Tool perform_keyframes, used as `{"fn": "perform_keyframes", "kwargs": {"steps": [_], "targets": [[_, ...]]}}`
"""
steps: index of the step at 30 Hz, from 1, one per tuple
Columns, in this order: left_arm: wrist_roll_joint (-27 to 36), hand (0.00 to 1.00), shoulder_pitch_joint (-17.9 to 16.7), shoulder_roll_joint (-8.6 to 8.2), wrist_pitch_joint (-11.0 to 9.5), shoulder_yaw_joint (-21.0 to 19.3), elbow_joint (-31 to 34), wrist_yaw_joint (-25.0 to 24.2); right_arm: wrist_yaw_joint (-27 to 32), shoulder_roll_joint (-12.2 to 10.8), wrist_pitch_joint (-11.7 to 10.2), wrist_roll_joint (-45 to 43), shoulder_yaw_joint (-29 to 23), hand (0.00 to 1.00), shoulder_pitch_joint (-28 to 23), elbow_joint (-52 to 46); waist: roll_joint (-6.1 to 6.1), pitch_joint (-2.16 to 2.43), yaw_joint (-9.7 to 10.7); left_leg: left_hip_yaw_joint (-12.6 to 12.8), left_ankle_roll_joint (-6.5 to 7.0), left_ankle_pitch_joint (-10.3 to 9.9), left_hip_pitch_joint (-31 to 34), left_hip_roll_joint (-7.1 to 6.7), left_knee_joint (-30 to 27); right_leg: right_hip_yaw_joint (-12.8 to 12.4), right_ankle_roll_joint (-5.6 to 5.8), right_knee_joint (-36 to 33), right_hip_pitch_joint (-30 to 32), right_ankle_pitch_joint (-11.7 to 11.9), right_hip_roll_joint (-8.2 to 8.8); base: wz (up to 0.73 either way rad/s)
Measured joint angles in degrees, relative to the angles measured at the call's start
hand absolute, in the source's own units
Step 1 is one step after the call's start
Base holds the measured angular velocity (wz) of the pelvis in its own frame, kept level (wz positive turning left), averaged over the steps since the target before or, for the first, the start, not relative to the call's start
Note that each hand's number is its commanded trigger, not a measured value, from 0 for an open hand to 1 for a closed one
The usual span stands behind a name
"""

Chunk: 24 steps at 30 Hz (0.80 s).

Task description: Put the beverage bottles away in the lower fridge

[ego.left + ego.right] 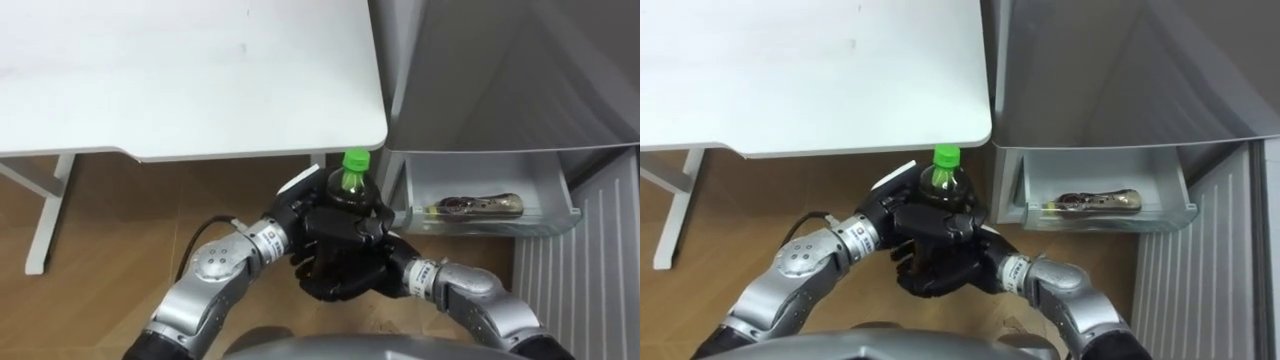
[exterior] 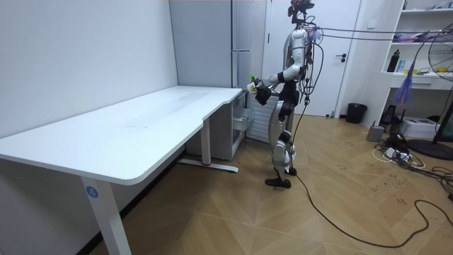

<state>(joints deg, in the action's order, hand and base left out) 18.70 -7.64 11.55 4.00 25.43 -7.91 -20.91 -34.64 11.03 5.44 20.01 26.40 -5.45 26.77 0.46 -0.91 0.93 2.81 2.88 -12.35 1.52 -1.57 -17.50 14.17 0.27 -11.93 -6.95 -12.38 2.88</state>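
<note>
A drink bottle (image 1: 350,188) with a green cap and dark liquid stands upright between both my hands, held in front of my body above the wooden floor. My left hand (image 1: 296,212) has its fingers curled round the bottle's front and right side. My right hand (image 1: 352,268) wraps its front and lower part, hiding the base. In the right eye view the bottle (image 1: 943,180) is just left of the fridge's open clear drawer (image 1: 1095,222). The room view has me standing upright by the grey fridge (image 2: 212,49), the bottle (image 2: 251,84) held out towards it.
The white table (image 1: 200,70) has its rounded corner just above the bottle. The grey fridge (image 1: 500,70) stands to the right, and its low drawer (image 1: 490,228) holds a flat packaged item (image 1: 480,206). A ribbed white panel (image 1: 575,290) lies at the lower right.
</note>
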Motion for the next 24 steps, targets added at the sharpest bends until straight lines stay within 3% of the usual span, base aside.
{"fn": "perform_keyframes", "kwargs": {"steps": [4, 5, 6, 10, 24], "targets": [[1.6, 1.00, 0.0, 0.05, 0.7, 0.0, 0.0, 0.1, -0.4, 0.2, -0.6, 0.0, 0.3, 1.00, -0.2, 0.0, 0.10, 0.05, 0.0, 0.0, 0.00, 0.0, 0.0, 0.01, 0.0, 0.0, 0.00, 0.0, 0.0, 0.0, 0.00, 0.00], [1.7, 0.93, 0.0, 0.05, 0.7, 0.0, 0.0, 0.1, -0.4, 0.2, -0.5, 0.0, 0.3, 1.00, -0.2, 0.0, 0.12, 0.06, 0.1, 0.0, 0.00, 0.0, 0.0, 0.01, 0.0, 0.0, 0.00, 0.0, 0.0, 0.0, -0.01, 0.00], [1.8, 0.83, 0.0, 0.05, 0.8, 0.0, 0.0, 0.1, -0.4, 0.2, -0.5, 0.0, 0.3, 1.00, -0.2, 0.0, 0.17, 0.09, 0.1, 0.0, 0.00, 0.0, 0.0, 0.01, 0.0, 0.0, 0.00, -0.1, 0.0, 0.0, 0.00, 0.00], [2.1, 0.00, 0.0, -0.02, 0.8, 0.0, 0.0, 0.3, -0.4, 0.2, -0.5, 0.1, 0.3, 1.00, -0.2, 0.0, 0.21, 0.12, 0.1, 0.0, 0.00, 0.0, -0.1, 0.02, 0.0, 0.0, 0.00, -0.1, 0.0, 0.0, -0.01, 0.00], [3.0, 0.00, 0.0, 0.24, 0.9, 0.0, 0.0, 0.8, -0.6, 0.2, 0.4, 1.0, 0.4, 1.00, -0.3, 0.0, 0.18, 0.11, 0.2, -0.1, 0.01, 0.0, -0.1, 0.05, 0.0, 0.0, 0.01, -0.5, 0.1, 0.0, 0.02, 0.00]]}}
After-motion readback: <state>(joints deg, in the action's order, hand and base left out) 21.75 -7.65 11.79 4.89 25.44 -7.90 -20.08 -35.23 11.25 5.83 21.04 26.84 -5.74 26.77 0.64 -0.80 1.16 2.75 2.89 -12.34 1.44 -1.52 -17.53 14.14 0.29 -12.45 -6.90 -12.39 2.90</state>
